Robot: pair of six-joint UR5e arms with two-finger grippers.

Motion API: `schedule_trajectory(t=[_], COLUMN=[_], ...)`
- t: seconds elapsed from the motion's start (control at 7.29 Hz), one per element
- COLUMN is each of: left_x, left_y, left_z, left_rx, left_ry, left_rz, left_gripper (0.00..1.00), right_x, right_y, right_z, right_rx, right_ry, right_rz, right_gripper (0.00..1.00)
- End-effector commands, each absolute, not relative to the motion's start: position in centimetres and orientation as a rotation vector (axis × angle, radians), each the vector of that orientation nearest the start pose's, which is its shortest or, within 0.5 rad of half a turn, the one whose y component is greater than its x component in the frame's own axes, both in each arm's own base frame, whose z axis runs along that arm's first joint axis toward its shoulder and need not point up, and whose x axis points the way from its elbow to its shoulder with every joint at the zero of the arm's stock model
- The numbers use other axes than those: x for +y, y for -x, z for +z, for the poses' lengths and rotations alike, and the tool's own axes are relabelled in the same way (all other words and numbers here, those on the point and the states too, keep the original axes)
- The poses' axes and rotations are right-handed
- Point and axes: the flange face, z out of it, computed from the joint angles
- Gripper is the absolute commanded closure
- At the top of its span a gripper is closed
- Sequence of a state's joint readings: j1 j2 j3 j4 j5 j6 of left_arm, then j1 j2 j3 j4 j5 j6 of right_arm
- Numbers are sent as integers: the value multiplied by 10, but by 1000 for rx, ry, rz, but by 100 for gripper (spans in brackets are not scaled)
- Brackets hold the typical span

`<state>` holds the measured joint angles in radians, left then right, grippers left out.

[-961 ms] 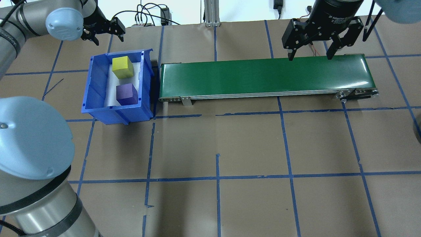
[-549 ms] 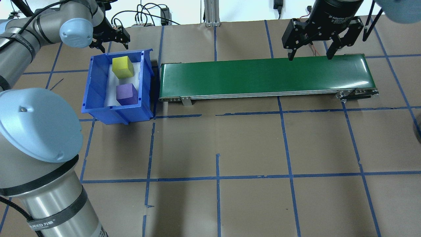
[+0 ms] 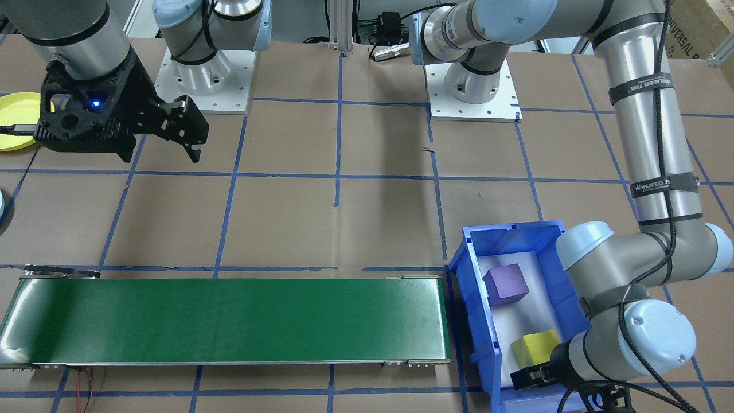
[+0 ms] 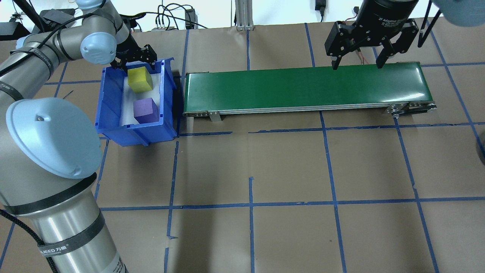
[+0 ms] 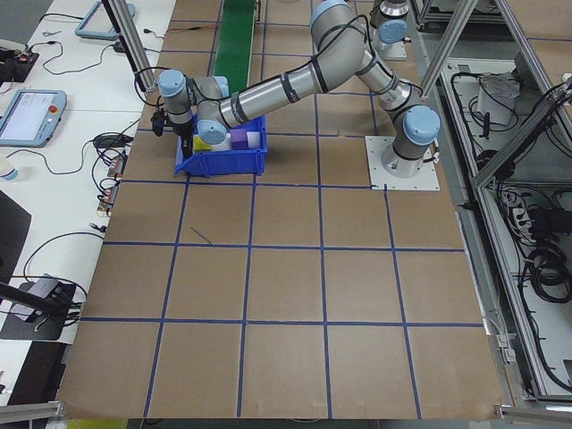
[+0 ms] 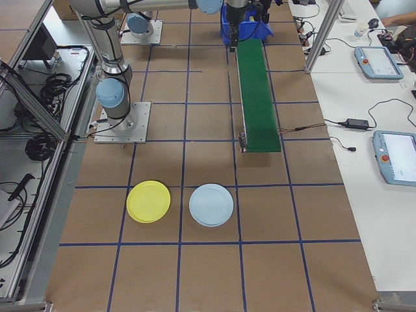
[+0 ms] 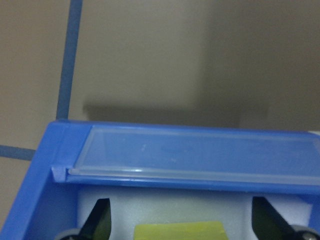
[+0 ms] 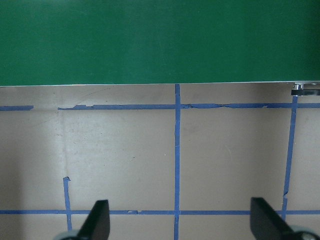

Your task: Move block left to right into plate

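Two foam blocks lie in a blue bin [image 4: 169, 94]: a yellow block [image 4: 139, 79] at the far end and a purple block [image 4: 146, 110] nearer the robot. My left gripper [image 4: 135, 62] hangs open over the bin's far wall. In the left wrist view the yellow block [image 7: 185, 231] shows low between its fingers [image 7: 100, 220]. My right gripper [image 4: 357, 66] stands open high above the bare table on my side of the green conveyor [image 4: 303, 87]. The yellow plate [image 6: 149, 201] lies on the table well past the conveyor's right end, also seen as the plate [image 3: 17, 109] behind the right gripper.
A light-blue plate [image 6: 210, 205] lies beside the yellow one. The conveyor runs from next to the bin toward the right arm. Cables and an aluminium post stand at the table's far edge. Blue tape lines grid the brown table.
My left arm has come down, bringing its gripper to just over the yellow block's end. The right arm has not moved.
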<state>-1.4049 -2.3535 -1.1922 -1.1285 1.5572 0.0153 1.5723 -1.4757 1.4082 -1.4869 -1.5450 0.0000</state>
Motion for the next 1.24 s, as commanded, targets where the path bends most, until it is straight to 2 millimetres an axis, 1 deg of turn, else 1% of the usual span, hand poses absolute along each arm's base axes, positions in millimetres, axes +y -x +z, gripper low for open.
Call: schedule_trajectory(t=[0.0,0.14,0.27,0.41,0.55,0.69,0.82,0.96,1.1], left_x=[-769,-767,-759,-755,-754,-750,-745,-735,-730], left_y=[16,16,16,16,13,13,14,15,16], left_z=[216,224,221,238,240,242,236,233,234], left_rx=[3146,3141,3135,3125,3092,3086,3087,3083,3081], left_ry=[217,215,217,216,219,221,227,292,316], left_rz=[-14,-18,14,-6,-6,1,39,61,68], left_gripper=[1,1,0,0,0,0,0,0,0], right_x=[-529,-529,-529,-529,-529,-529,-529,-529,-529], right_y=[-137,-137,-137,-137,-137,-137,-137,-137,-137], right_z=[511,510,510,511,510,510,510,510,510], right_rx=[3115,3117,3117,3115,3117,3117,3115,3115,3115], right_ry=[2,2,2,2,2,2,2,2,2], right_rz=[26,29,29,26,29,29,29,29,29], right_gripper=[0,0,0,0,0,0,0,0,0])
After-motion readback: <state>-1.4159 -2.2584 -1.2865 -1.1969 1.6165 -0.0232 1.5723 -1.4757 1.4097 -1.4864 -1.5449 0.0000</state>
